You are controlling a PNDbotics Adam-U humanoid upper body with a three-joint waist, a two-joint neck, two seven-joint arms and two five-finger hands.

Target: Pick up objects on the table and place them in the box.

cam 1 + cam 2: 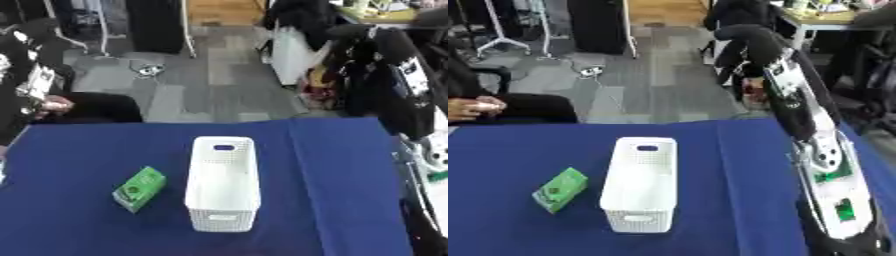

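Centrally on blue counter (87,150): white box (224,182), long axis twelve-to-six. Just beside, at nine o'clock, apart: green carton (139,189), tilted. Right arm (811,135) at three o'clock edge; fingers unseen, cannot tell their state.

One box, one carton, one cloth-covered table

A single white perforated box (223,185) stands on the blue-covered table (332,165), and it is the only container there. Just beside it, to its left, lies one green carton (139,189); no second loose item of any other kind shows on the cloth. Two robot arms are in sight, one along each side, black with silver and white parts; their hands cannot be made out.
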